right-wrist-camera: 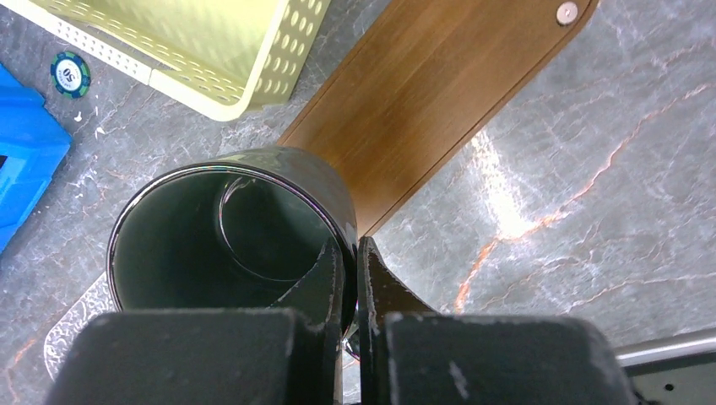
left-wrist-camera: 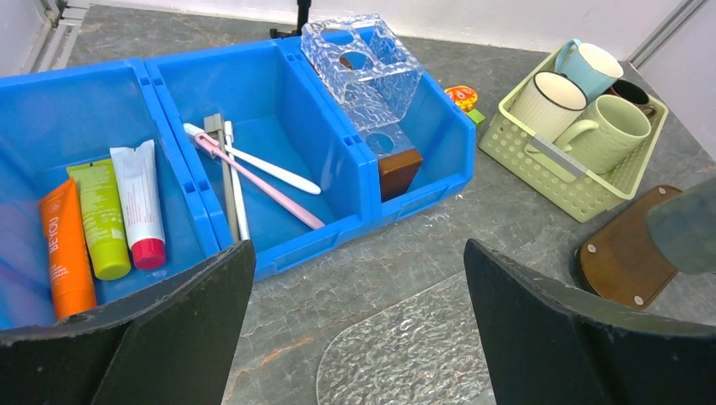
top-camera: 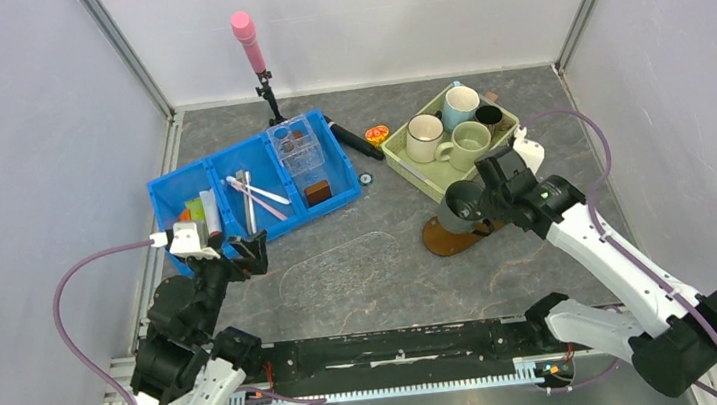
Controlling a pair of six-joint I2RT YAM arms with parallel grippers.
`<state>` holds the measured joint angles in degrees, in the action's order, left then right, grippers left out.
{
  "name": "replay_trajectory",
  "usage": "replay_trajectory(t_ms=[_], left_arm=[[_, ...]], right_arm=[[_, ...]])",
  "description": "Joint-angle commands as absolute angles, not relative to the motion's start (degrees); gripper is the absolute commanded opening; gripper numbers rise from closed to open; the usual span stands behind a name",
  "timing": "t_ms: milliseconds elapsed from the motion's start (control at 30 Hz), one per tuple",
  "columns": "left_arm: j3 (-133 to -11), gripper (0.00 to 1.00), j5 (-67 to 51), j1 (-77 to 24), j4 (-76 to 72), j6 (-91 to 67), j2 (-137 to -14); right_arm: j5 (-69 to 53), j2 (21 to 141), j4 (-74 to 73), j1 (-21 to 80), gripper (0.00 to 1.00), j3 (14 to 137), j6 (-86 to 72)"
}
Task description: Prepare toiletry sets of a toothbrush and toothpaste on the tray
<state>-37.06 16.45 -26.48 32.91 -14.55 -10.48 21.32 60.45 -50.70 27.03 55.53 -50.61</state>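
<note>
Right gripper (right-wrist-camera: pixel 349 253) is clamping the dark mug (right-wrist-camera: pixel 300 173) at the tray (right-wrist-camera: pixel 439 93)
Left gripper (left-wrist-camera: pixel 356 249) is hovering, fingers wide apart, near the blue bin (left-wrist-camera: pixel 279 93)

Table (top-camera: pixel 424 286), seemingly stone: bin (left-wrist-camera: pixel 291 93), basket (left-wrist-camera: pixel 540 164), tray (right-wrist-camera: pixel 439 93)

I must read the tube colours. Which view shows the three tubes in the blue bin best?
The left wrist view: the three tubes lie side by side in the blue bin's left compartment, orange, green and white. The top view shows the tubes only small. The right wrist view misses them.
</note>
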Motion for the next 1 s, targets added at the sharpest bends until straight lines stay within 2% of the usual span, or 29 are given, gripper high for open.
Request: replay_trajectory(t_ms=[0,333,867,967], left_arm=[[-36.8,1.00,18.6,-27.4,32.1,-15.7,-9.5],[-36.9,1.00,19.2,-28.1,32.3,-15.8,-9.2],[-36.8,1.00,19.4,-28.4,32.3,-15.8,-8.7],[-36.8,1.00,19.5,-28.4,32.3,-15.8,-8.5]], right_arm=[[26.7,57.7,-49.3,30.5,0.00,53.9,-61.5],[31.4,59.3,-49.9,35.8,0.00,51.2,-71.3],[31.6,66.9,-50.7,36.9,0.00,52.4,-73.5],[32.0,67.7,-50.5,36.9,0.03,52.5,-74.0]])
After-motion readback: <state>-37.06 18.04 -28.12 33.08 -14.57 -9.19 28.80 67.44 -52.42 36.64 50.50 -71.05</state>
